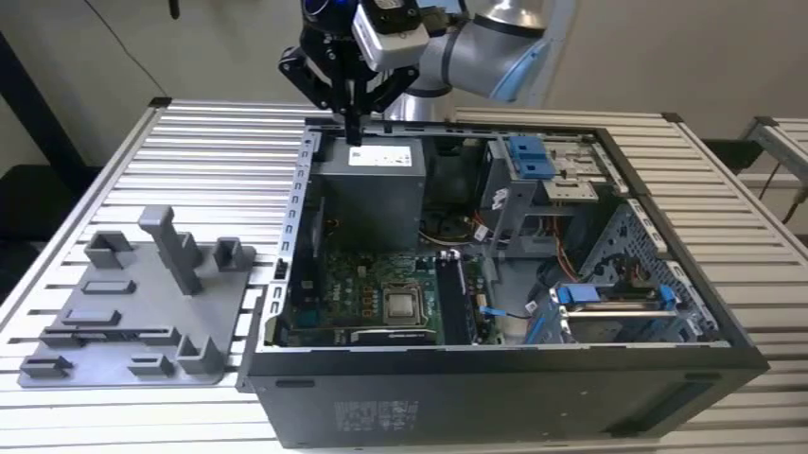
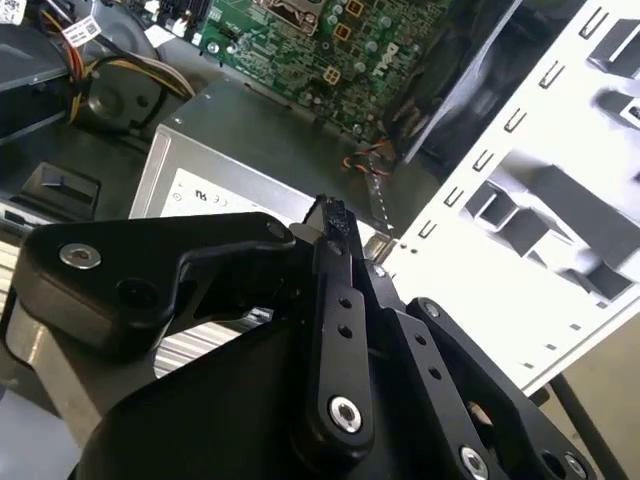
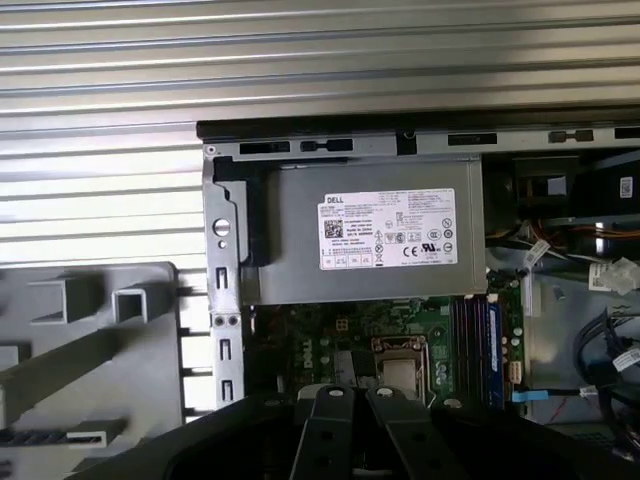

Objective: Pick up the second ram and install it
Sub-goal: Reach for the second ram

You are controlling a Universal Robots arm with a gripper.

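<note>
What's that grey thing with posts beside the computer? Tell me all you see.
The tray looks like matte grey plastic: a flat base with several upright posts, one much taller than the rest, plus low blocks and slots. It lies flat on the slatted table, at the exterior view's left of the case, its edge close beside it.

One worktop, one computer case with one motherboard and one power supply, one grey tray, one tool, seemingly three blue clips.
</note>
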